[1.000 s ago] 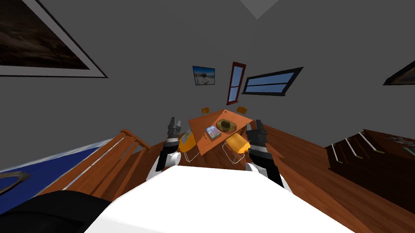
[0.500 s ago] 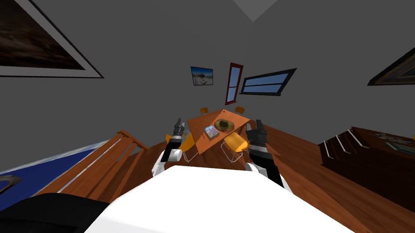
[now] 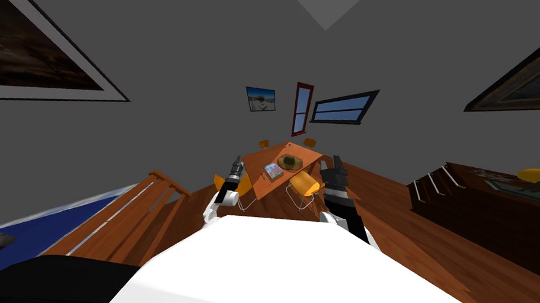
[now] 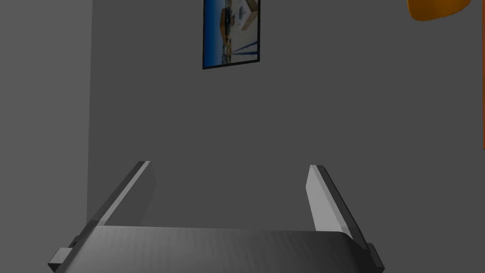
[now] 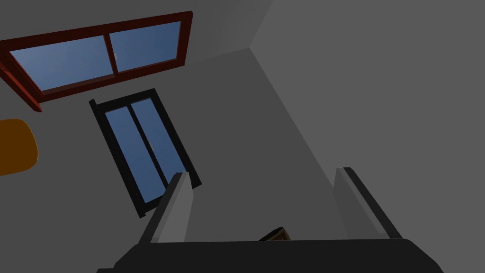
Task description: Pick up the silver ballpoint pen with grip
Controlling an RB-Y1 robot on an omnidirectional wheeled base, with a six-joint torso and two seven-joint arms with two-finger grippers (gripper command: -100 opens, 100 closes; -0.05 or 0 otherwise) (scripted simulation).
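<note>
- Looking for the pen: too small to tell from here. Judged to lie on the desk (image 3: 258, 168) ahead, somewhere by the book (image 3: 274, 170) and the round brown thing (image 3: 289, 161).
- Change over the last second: the left pincer (image 3: 237, 165) has swung forward and inward, and is now just beside the desk's left edge. Fingers spread, nothing between them.
- Right pincer (image 3: 331, 166) keeps much the same post off the desk's right side, near an orange chair (image 3: 304, 183). Spread too, and empty.
- The whole head view has shifted: desk a shade smaller, dark cabinet (image 3: 475, 215) slid inward. That is my own move, not the furniture's.
- Meaning: still the approach. The left arm looks like the working one, but its hand is not yet aimed down at the desk top.
- Next needs: close in, find the pen, then lower the spread fingers across its barrel.
</note>
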